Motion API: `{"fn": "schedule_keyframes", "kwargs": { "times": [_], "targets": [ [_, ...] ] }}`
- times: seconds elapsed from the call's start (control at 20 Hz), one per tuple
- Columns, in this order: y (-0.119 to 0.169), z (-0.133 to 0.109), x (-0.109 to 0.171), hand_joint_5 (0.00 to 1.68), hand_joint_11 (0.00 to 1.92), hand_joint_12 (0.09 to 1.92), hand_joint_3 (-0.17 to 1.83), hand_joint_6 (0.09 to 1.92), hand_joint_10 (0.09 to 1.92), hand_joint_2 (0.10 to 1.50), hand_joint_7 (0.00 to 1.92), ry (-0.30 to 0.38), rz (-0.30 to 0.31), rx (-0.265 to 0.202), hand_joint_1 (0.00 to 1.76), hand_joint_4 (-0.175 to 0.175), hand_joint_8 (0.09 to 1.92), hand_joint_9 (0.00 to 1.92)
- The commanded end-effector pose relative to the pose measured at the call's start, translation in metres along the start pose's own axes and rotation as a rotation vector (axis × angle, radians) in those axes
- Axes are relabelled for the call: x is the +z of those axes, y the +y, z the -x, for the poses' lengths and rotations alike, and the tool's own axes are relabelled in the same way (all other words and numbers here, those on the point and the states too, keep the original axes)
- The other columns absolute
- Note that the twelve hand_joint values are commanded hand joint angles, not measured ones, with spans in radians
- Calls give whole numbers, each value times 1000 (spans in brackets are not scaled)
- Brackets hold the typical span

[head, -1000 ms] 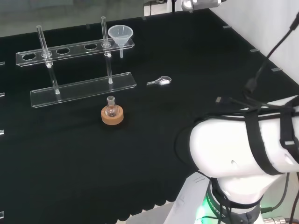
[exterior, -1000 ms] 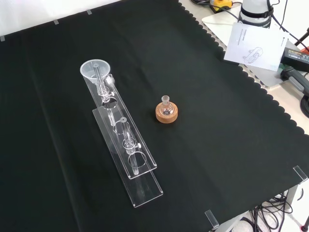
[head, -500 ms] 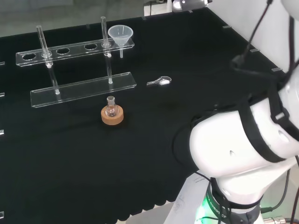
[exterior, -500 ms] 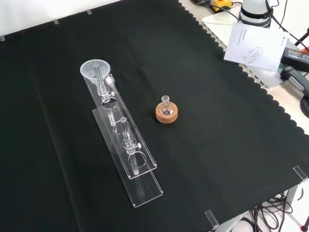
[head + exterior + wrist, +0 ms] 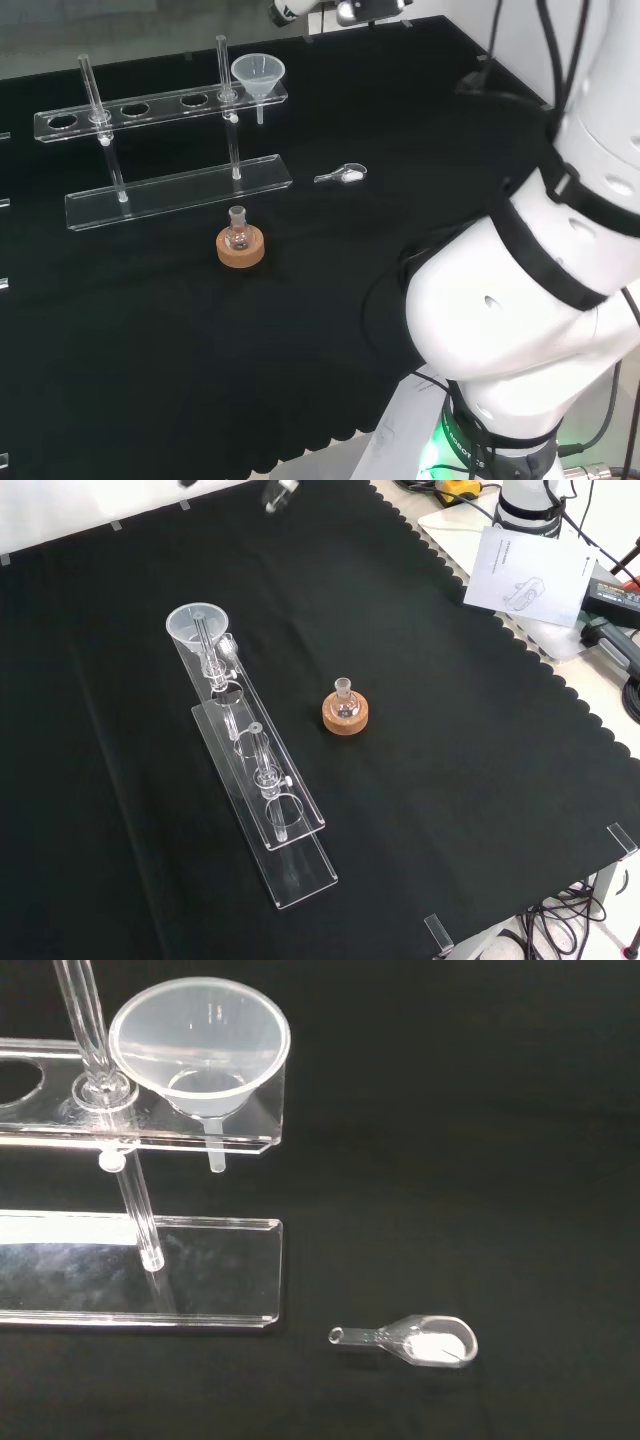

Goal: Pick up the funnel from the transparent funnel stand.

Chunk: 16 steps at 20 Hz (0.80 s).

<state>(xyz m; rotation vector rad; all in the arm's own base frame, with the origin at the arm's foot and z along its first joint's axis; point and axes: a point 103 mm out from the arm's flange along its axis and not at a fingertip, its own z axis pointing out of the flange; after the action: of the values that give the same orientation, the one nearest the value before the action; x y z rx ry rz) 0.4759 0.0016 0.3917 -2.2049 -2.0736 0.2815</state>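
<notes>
Arm's swung up and out over the bench since a second ago, nothing on the cloth budged.
You've got the hand [image 5: 278,492] just peeking in, can't tell its fingers; the funnel [image 5: 258,73] sits untouched in the stand [image 5: 160,104], end hole, approach barely started.

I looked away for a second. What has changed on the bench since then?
The arm has swung up and reached out over the cloth; part of the hand now enters at the front view's top edge. The funnel, its stand, the flask and the scoop have not moved.
</notes>
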Motion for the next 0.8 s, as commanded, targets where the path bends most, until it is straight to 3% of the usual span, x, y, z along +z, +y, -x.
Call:
{"fn": "schedule_keyframes", "kwargs": {
  "times": [0.05,0.4,0.8],
  "targets": [
    [55,-24,25,161,65,1465,260,87,706,848,1,-43,-75,-66,497,21,455,146],
    [78,-27,42,150,94,1505,270,87,772,784,0,-68,-145,-86,539,25,403,80],
    [89,-34,57,139,116,1523,268,87,802,750,0,-94,-177,-112,570,25,357,56]
  ]
}}
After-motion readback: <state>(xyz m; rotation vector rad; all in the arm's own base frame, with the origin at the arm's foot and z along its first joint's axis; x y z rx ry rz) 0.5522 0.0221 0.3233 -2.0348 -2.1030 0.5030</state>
